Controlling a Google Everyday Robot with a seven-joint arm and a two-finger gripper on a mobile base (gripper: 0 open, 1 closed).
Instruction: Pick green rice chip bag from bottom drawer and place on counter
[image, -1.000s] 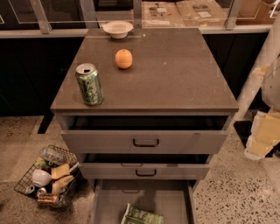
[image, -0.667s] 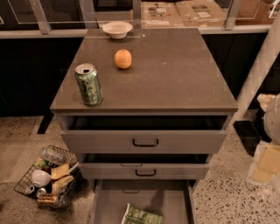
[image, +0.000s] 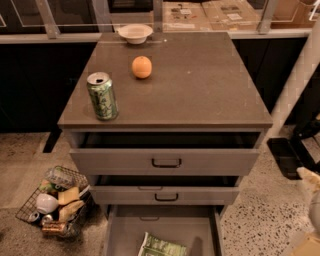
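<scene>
Green rice chip bag, a crinkly light-green and white foil packet with darker green print, lies flat inside the wide shallow grey bottom drawer, which is pulled well out from the cabinet. The bag sits toward the drawer's front, a little right of its middle, and its lower part is cut off by the bottom edge of the camera view. Above it the grey middle drawer and the grey top drawer, each with a black handle, stand slightly open, the top one showing a dark gap beneath the cabinet top. The smooth grey-brown square surface of the cabinet carries three things: a green printed drink can upright near the front left corner, a round orange fruit behind and to the right of the can and apart from it, and a small white bowl at the back edge. On the speckled floor left of the cabinet stands a black wire basket holding a white cup and assorted packets. The end effector shows only as pale parts at the far right edge, low beside the cabinet's right side and over the floor, well apart from the bag and the bottom drawer. I cannot tell how far it is open or whether it has hold of anything.
</scene>
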